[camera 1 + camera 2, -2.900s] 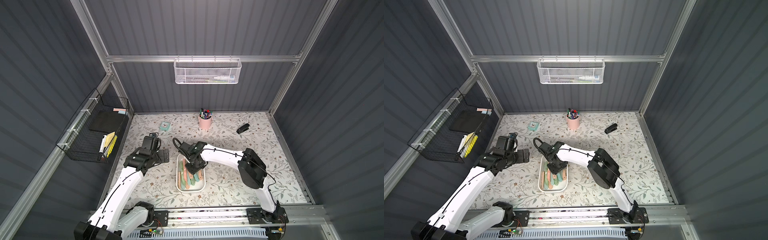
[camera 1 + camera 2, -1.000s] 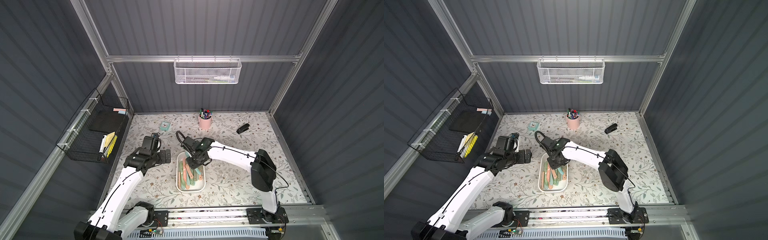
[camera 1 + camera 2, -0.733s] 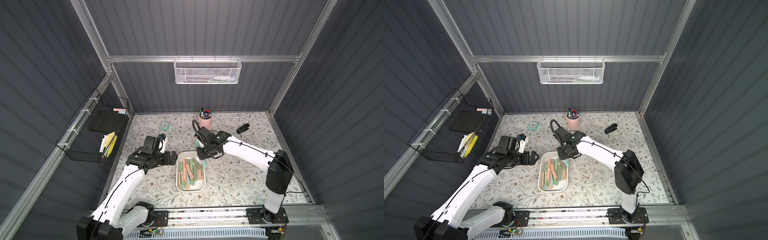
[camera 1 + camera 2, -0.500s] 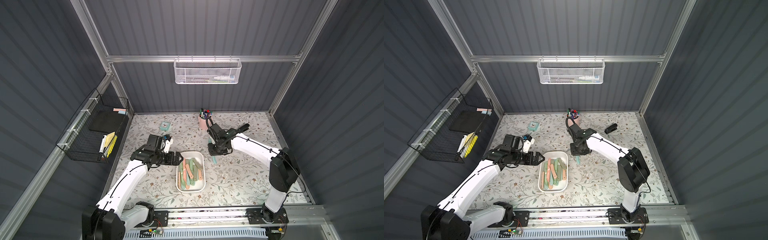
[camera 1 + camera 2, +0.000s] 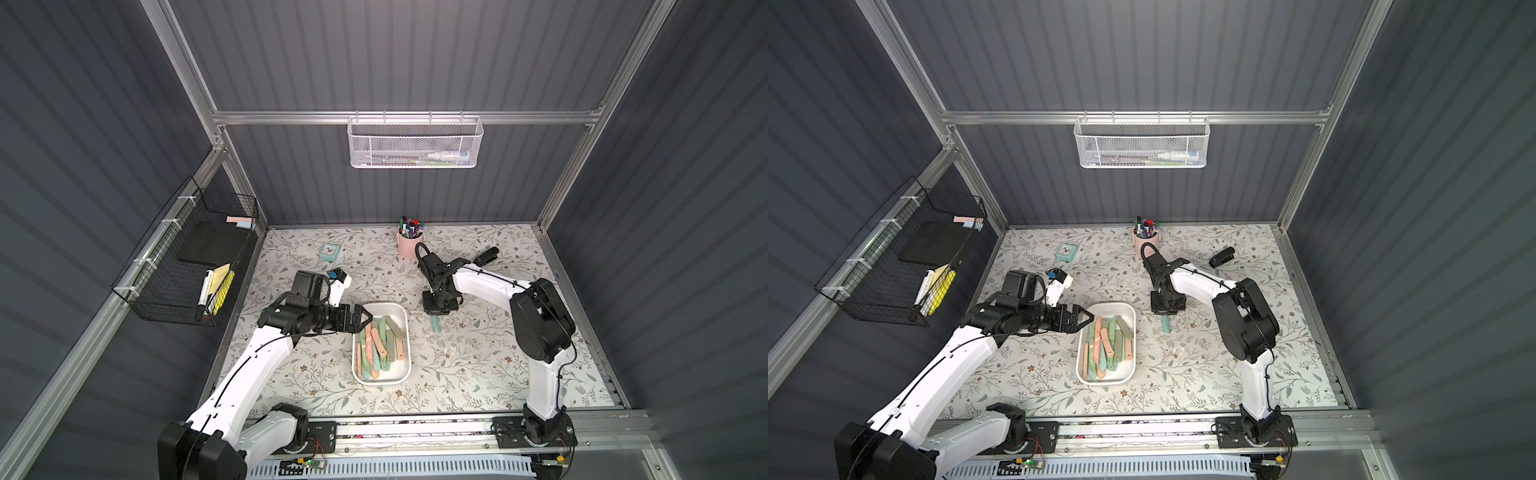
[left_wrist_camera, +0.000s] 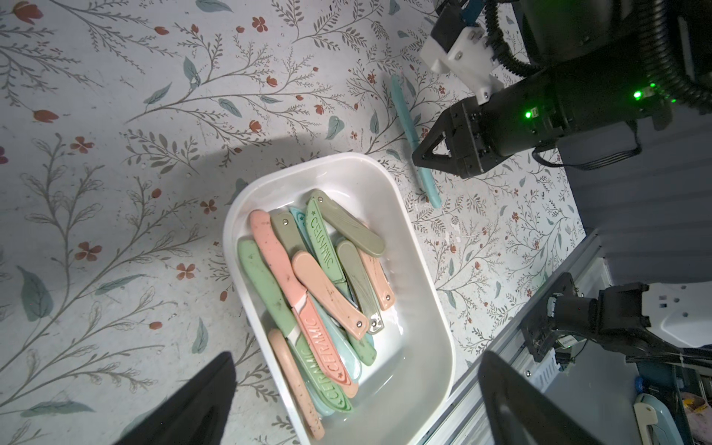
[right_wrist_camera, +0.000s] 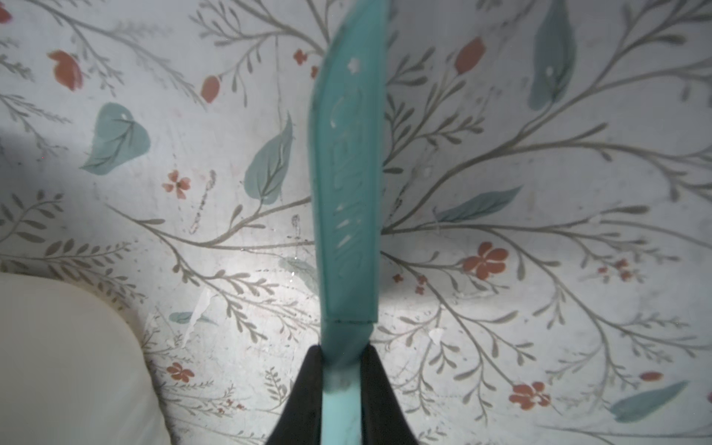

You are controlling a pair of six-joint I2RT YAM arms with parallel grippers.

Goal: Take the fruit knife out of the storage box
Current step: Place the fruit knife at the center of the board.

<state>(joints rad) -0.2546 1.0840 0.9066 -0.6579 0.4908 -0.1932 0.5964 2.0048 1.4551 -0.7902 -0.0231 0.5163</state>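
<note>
right of centre in a top view, the right gripper point(image 5: 435, 316) is clamped on a teal fruit knife point(image 5: 436, 326), above the floral mat point(image 5: 478, 365) just right of the white storage box point(image 5: 390, 308). at the box's upper left corner, the left gripper point(image 5: 365, 321) gapes wide, holding nothing. other knives point(image 5: 380, 347) fill the box.

Right wrist view: fruit knife point(image 7: 346, 192) lettering blurred, handle end cut off; storage box point(image 7: 69, 366) mostly out of frame
</note>
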